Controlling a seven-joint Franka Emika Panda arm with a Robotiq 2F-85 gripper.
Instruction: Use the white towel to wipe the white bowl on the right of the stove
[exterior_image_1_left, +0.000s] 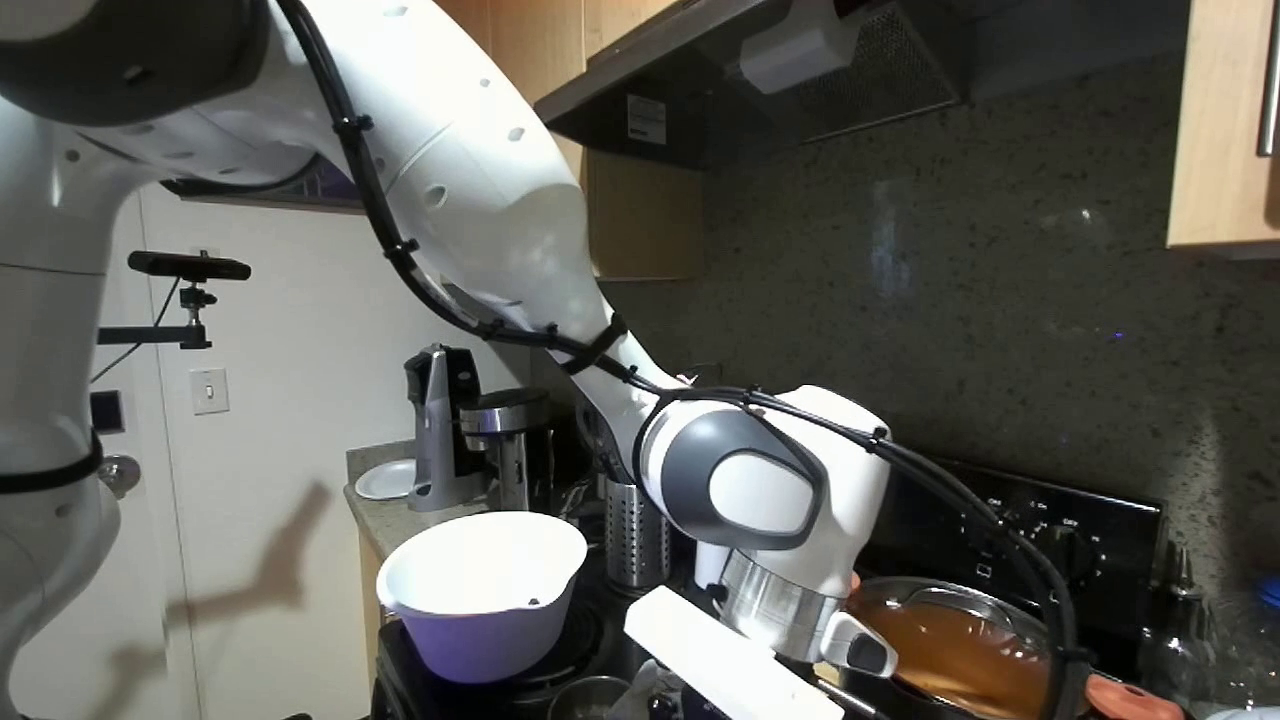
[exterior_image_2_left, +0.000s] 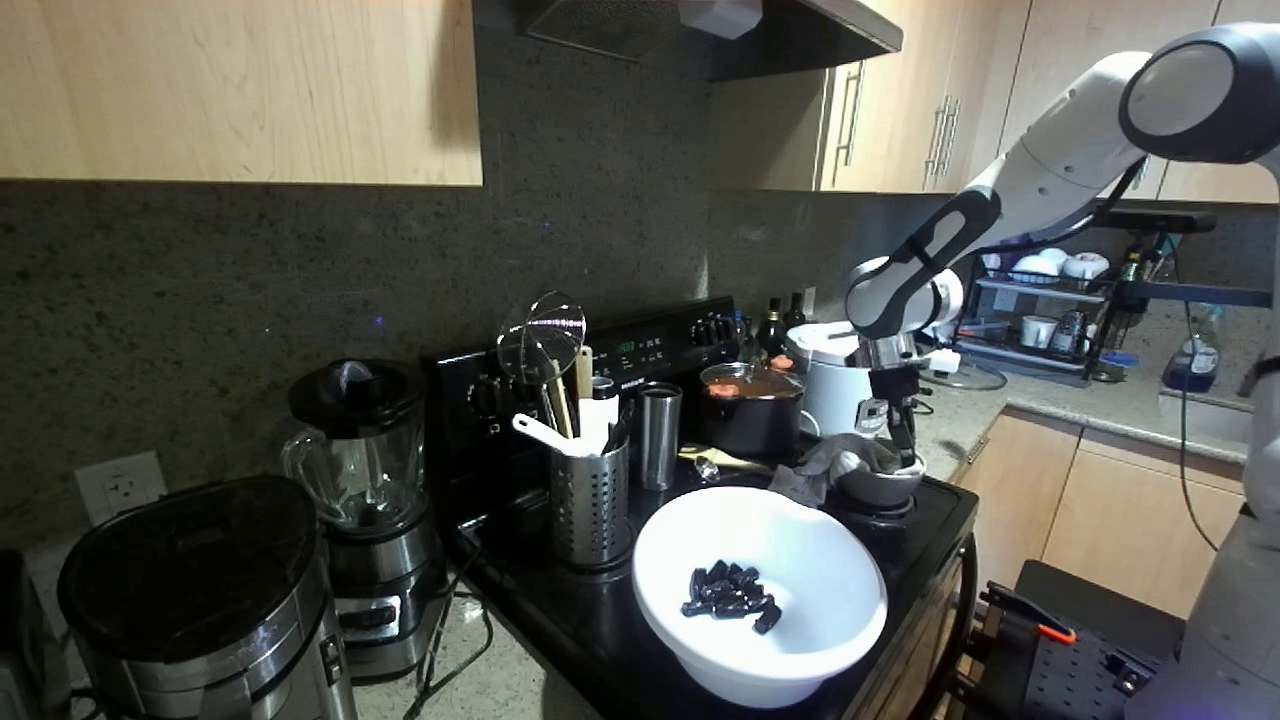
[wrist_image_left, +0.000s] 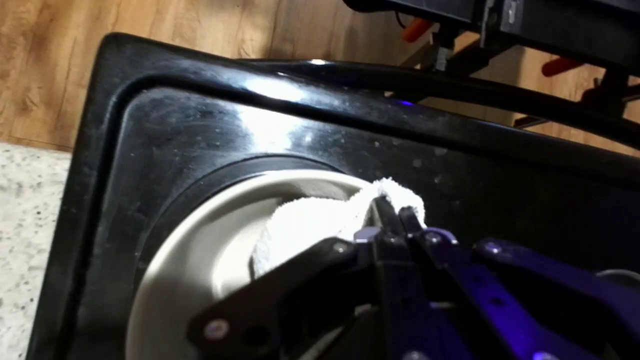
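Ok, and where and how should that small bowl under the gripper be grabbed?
Probably by the rim of the small bowl, on the side facing the counter, from above, with the jaws straddling the wall. The bowl stands upright and its rim is bare there, while the towel covers part of the other side. The gripper is shut on the towel, so it would need to let go first.

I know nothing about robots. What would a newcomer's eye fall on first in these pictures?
Probably the big white arm, stretching across an exterior view. Next, the large bowl on the stove, with black pieces in it, in an exterior view. In the wrist view, the gripper pinches a white towel partly inside a smaller bowl.
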